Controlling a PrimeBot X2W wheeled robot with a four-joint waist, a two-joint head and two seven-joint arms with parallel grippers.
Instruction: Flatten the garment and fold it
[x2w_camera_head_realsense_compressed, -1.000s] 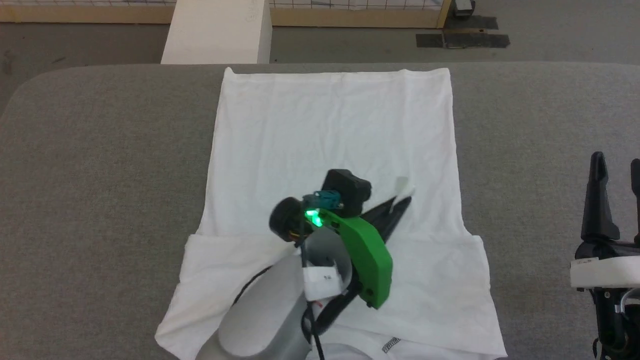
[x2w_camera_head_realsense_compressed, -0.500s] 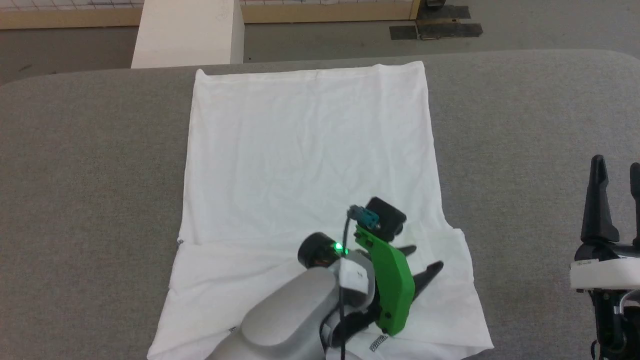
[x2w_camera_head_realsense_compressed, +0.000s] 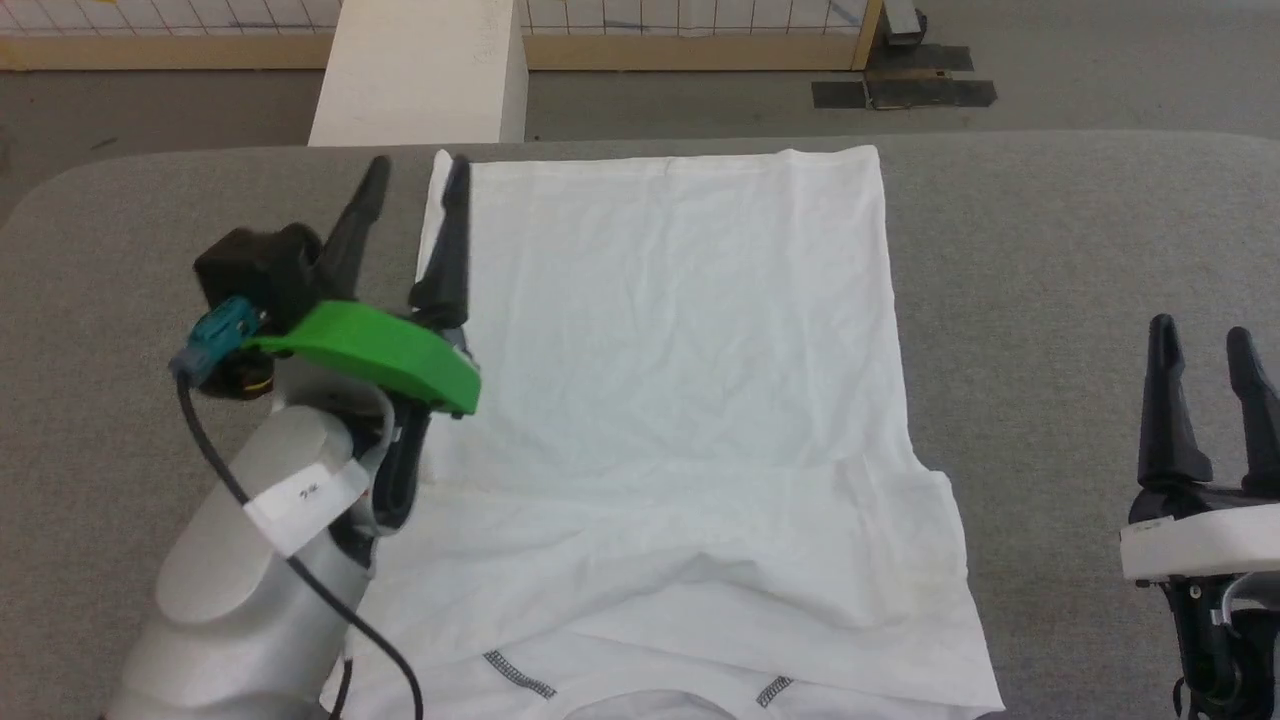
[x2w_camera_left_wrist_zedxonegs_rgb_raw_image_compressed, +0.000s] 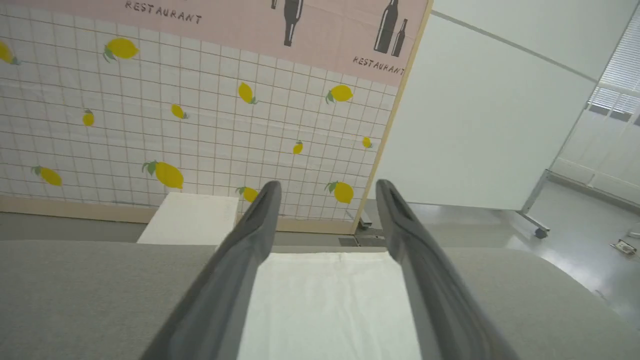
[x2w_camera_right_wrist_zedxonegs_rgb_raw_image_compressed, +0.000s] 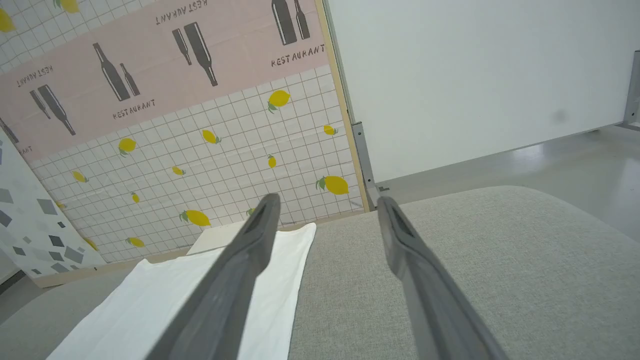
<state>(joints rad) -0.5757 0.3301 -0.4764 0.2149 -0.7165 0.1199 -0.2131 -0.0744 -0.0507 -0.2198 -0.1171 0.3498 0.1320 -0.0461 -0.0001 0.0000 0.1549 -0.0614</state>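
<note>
Lying spread on table (x2w_camera_head_realsense_compressed: 1050, 250), garment (x2w_camera_head_realsense_compressed: 680, 380) is judged flattened, near part rumpled; folds left undone. Left gripper (x2w_camera_head_realsense_compressed: 420, 170), right gripper (x2w_camera_head_realsense_compressed: 1200, 335): parted, nothing held.

Surface: grey cloth-covered table (x2w_camera_head_realsense_compressed: 1050, 250), rounded corners.
On it: white garment (x2w_camera_head_realsense_compressed: 670, 350), spread flat; near end folded over, perhaps the sleeves.

L pincer (x2w_camera_head_realsense_compressed: 419, 170) swung off garment (x2w_camera_head_realsense_compressed: 680, 350) middle to its far-L corner, fingers apart.
</note>
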